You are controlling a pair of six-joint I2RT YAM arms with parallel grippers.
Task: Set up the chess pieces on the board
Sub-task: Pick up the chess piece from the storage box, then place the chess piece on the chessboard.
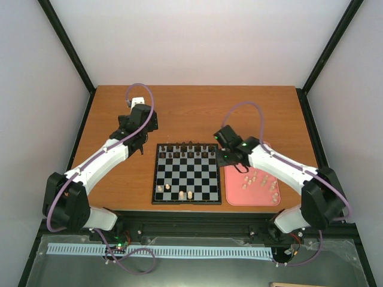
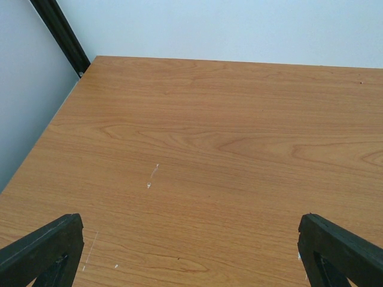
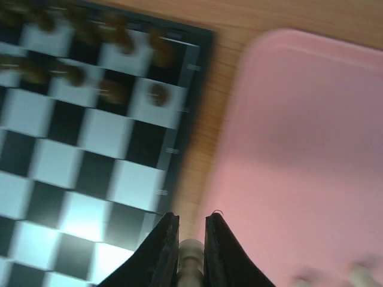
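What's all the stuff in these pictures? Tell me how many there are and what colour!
table: one, orange-brown wood, under everything
board: one, black and white checks, middle of the table
tray: one, pink, right of the board
dark chess pieces: too small to count, dark brown, along the board's two far rows
cream chess pieces: about four, pale cream, on the board's near rows; several more in the tray
toothed strip: one, pale blue, below the table's near edge
left gripper: one, black, open over bare table left of the board
right gripper: one, black, shut on one cream piece, at the tray's edge beside the board
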